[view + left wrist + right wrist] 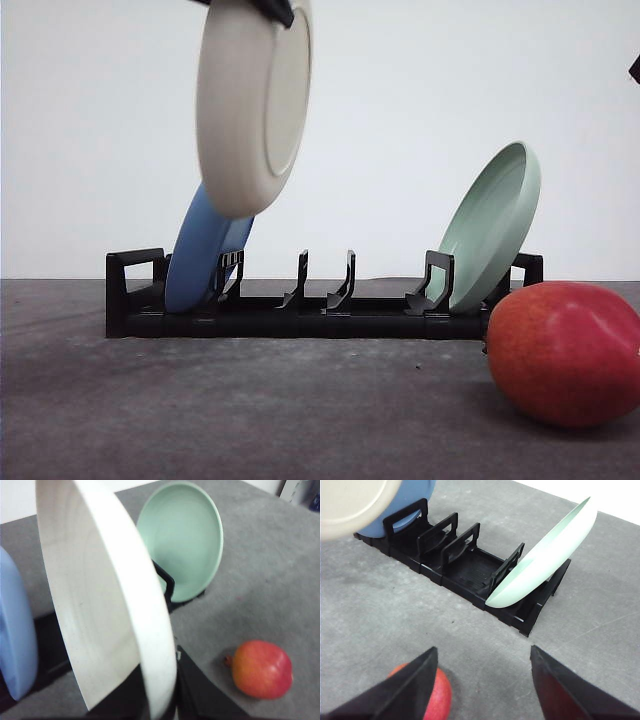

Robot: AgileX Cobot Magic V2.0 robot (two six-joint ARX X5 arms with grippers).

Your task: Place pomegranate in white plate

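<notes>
The white plate (250, 105) hangs on edge in the air above the left end of the rack, its rim pinched by my left gripper (161, 702), which is shut on it. In the left wrist view the white plate (100, 605) tilts across the picture. The pomegranate (565, 352), red with an orange blush, lies on the grey table in front of the rack's right end. My right gripper (482, 650) hovers open above the table. The pomegranate (437, 697) lies just under its one finger, partly hidden, and also shows as the pomegranate (262, 669).
A black dish rack (300, 310) stands across the middle of the table. A blue plate (200, 255) leans in its left slot and a pale green plate (490, 225) in its right slot. The middle slots hold nothing. Grey table (250, 410) stretches in front.
</notes>
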